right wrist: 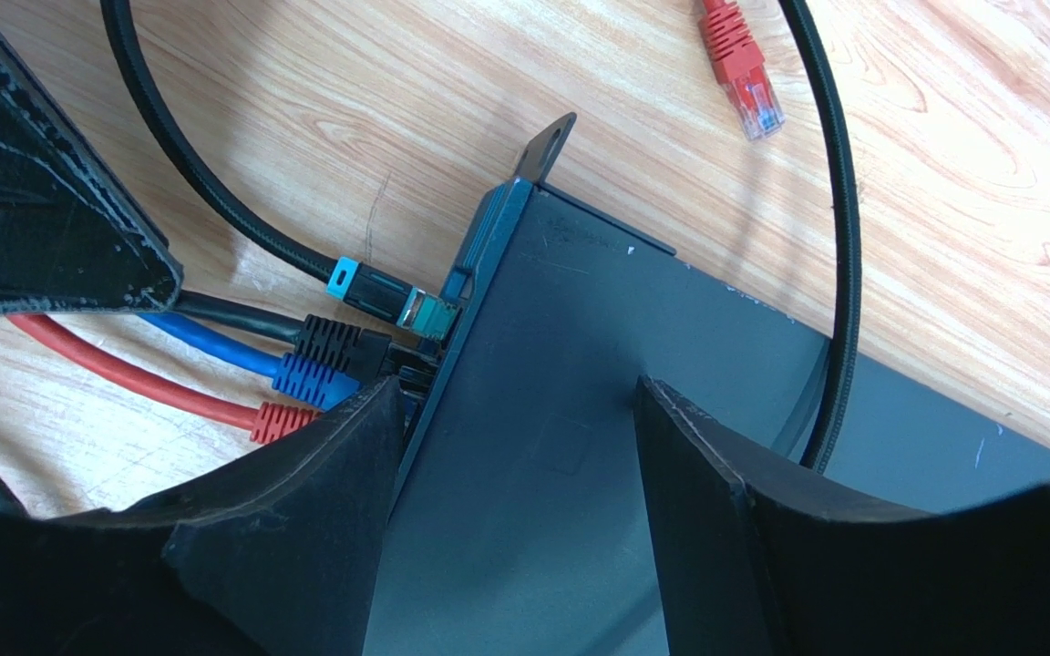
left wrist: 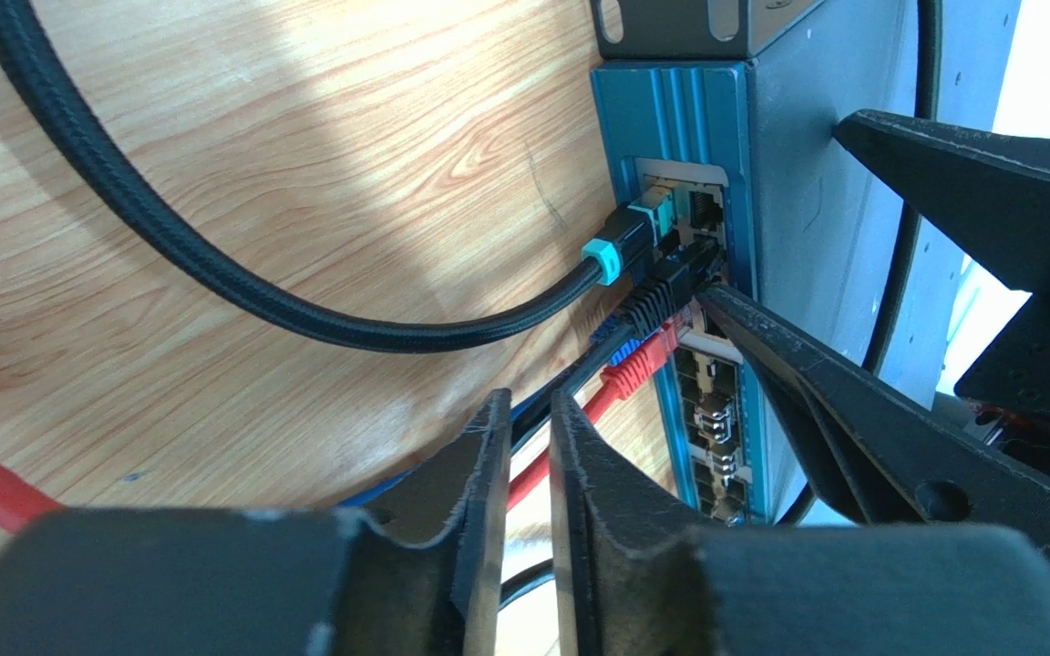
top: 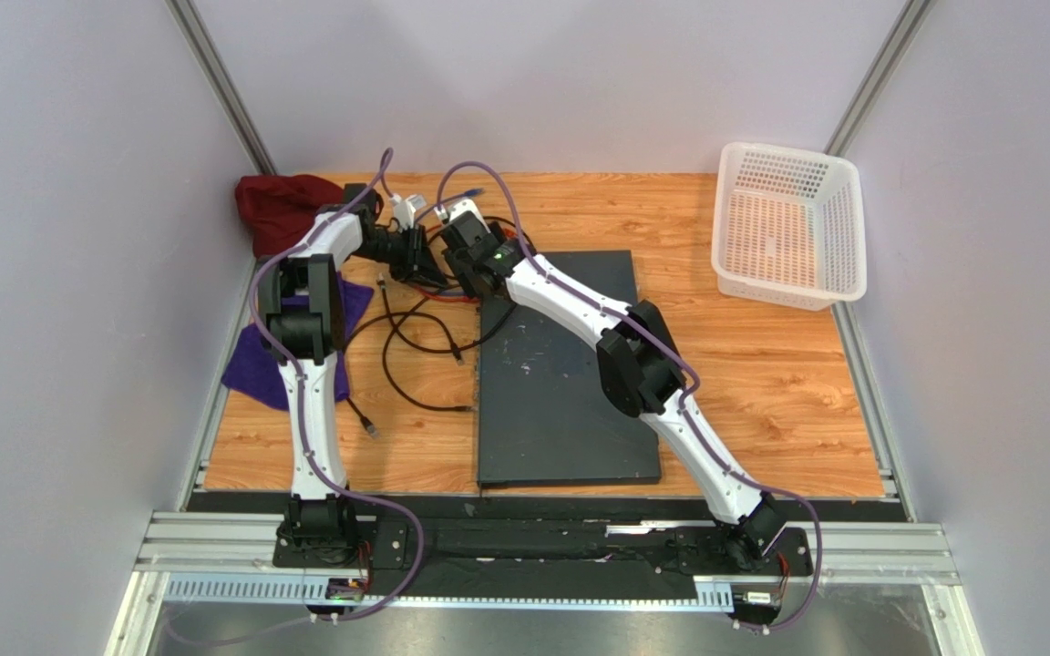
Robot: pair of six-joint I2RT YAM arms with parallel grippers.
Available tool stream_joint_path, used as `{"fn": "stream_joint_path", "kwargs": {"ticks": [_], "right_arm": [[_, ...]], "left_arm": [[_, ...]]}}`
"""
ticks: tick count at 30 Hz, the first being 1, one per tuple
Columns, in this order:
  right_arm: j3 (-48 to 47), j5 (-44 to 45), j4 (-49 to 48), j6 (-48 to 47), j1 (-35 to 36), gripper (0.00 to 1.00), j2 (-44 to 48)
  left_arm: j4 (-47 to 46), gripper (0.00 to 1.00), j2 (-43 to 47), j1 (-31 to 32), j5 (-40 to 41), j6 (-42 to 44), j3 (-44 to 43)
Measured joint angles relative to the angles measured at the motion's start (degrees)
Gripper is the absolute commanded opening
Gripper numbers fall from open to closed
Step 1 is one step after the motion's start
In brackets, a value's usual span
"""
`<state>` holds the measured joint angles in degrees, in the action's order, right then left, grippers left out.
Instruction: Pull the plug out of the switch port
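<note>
The switch (top: 565, 397) is a flat dark grey box in the middle of the table. Its port face (left wrist: 668, 274) holds a teal-tipped plug (left wrist: 627, 239), a black plug (left wrist: 668, 294), a blue plug (right wrist: 305, 379) and a red plug (left wrist: 640, 362). My left gripper (top: 421, 260) hovers just before these plugs. Its jaws (left wrist: 531, 403) are almost shut, and the red and black cables show through the narrow slit. My right gripper (top: 459, 253) is open over the switch's far left corner (right wrist: 517, 390), with one finger by the plugs and the other over its top.
A loose red plug (right wrist: 736, 55) lies on the wood beyond the switch corner. Black cables (top: 414, 349) loop left of the switch. A white mesh basket (top: 784, 226) stands at the back right. A red cloth (top: 277, 205) and a purple cloth (top: 250, 369) lie at the left.
</note>
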<state>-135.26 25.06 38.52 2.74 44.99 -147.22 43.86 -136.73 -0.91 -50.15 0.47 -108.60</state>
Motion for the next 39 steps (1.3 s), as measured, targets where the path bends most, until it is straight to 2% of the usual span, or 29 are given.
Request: {"fn": "stream_joint_path", "kwargs": {"ticks": [7,11,15,29,39], "right_arm": [[-2.1,-2.8,2.4,1.2,-0.7,0.74,-0.5],[-2.0,-9.2,3.2,3.1,-2.3,0.74,0.6],[-2.0,-12.3,3.8,4.8,-3.1,0.68,1.0],[-3.3,-6.6,4.7,7.3,-2.0,0.58,0.2],[-4.5,-2.5,5.0,7.8,-0.8,0.54,-1.0]], "left_arm": [[-0.9,0.27,0.0,0.0,-0.5,-0.2,0.9],[-1.1,0.27,0.0,-0.2,-0.6,-0.2,1.0],[-1.1,0.27,0.0,-0.3,-0.6,-0.2,1.0],[-1.2,0.27,0.0,-0.3,-0.8,-1.0,1.0],[-1.3,0.27,0.0,-0.4,-1.0,-1.5,1.0]]}}
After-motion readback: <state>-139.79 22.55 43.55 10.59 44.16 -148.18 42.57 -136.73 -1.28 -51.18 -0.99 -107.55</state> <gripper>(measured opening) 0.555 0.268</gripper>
